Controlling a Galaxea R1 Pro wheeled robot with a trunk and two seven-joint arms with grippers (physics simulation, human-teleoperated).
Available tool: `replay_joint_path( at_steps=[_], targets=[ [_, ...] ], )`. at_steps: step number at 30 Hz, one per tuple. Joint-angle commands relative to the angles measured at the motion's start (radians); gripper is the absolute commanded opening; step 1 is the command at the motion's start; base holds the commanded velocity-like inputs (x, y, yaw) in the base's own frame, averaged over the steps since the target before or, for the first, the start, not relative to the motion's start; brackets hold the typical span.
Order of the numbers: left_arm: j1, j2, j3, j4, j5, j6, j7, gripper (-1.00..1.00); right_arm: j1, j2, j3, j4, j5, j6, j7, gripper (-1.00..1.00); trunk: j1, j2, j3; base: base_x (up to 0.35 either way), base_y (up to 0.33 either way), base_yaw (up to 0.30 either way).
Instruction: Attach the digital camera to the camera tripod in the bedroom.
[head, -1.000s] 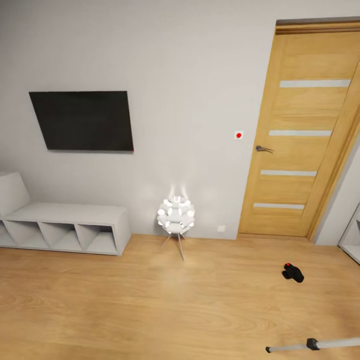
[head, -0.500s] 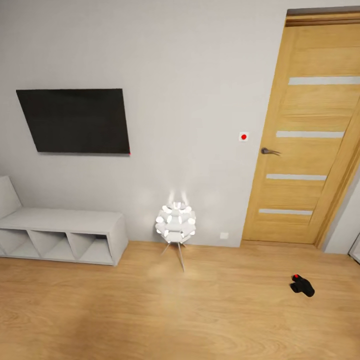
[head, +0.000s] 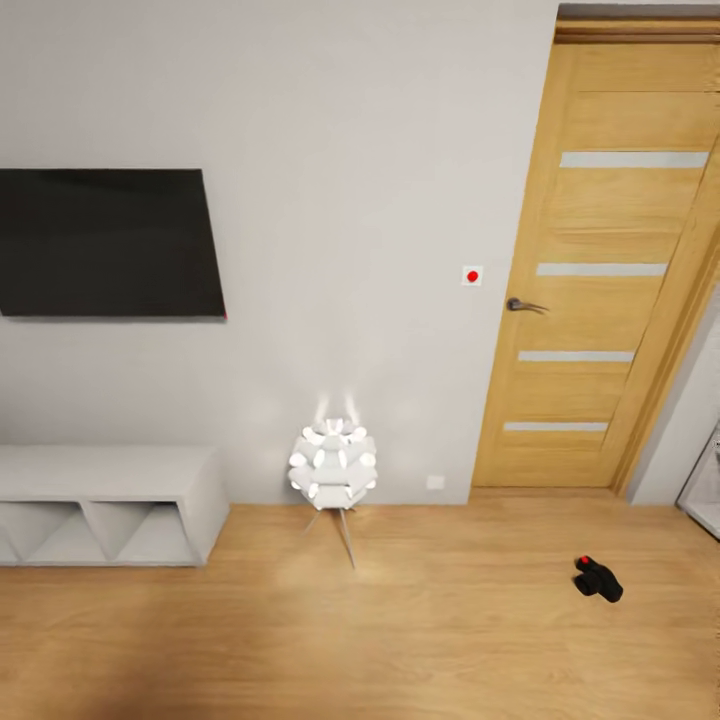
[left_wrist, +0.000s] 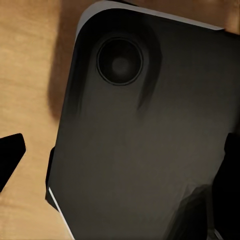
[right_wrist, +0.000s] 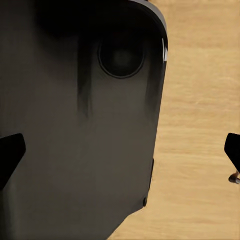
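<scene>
Presently, the digital camera (head: 598, 580) is seen lying on the light wood floor (head: 400, 640) in the head view, its red dot on top, well apart from either claw and a short way out from the wooden door (head: 600, 270). A white globe lamp (head: 333, 462) on thin legs is set against the grey wall (head: 350, 200), with a low white shelf unit (head: 100, 500) and a dark wall screen (head: 105, 243) further along.

In the left wrist view, the dark fingertips (left_wrist: 10, 155) of the left claw (left_wrist: 120, 165) are seen at both edges, spread wide, with nothing held between them; a dark rounded body of the robot (left_wrist: 140, 140) lies beyond, over the floor. In the right wrist view, the right claw (right_wrist: 120, 155) is likewise shown spread wide and holding nothing, its fingertips (right_wrist: 10, 152) at the edges, a similar dark body (right_wrist: 80, 120) beyond and the wood floor beside it.
</scene>
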Motion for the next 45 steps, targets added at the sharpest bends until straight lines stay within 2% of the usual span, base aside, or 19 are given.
replay_joint_path(
  at_steps=[1,27,40,45],
  targets=[
    [0.0,0.0,0.005,-0.001,0.002,-0.002,0.0,1.0,0.0,0.0,-0.001,0.0,0.009,-0.002,-0.001,1.0,0.001,0.0,-0.001,0.315,0.185,-0.24],
    [0.0,0.0,0.008,-0.001,-0.001,-0.006,0.001,1.0,0.0,0.0,0.005,0.0,0.014,-0.002,-0.001,1.0,0.001,0.0,-0.001,0.259,0.251,-0.241],
    [0.0,0.001,0.008,-0.002,-0.001,-0.006,0.0,1.0,0.0,0.0,0.005,0.0,0.014,-0.002,-0.001,1.0,0.001,0.0,-0.001,0.026,0.029,-0.242],
    [0.0,0.0,0.005,-0.001,-0.001,-0.005,0.0,1.0,0.0,0.0,0.004,0.0,0.014,-0.002,-0.002,1.0,0.001,0.0,-0.001,0.218,0.012,-0.242]
  ],
)
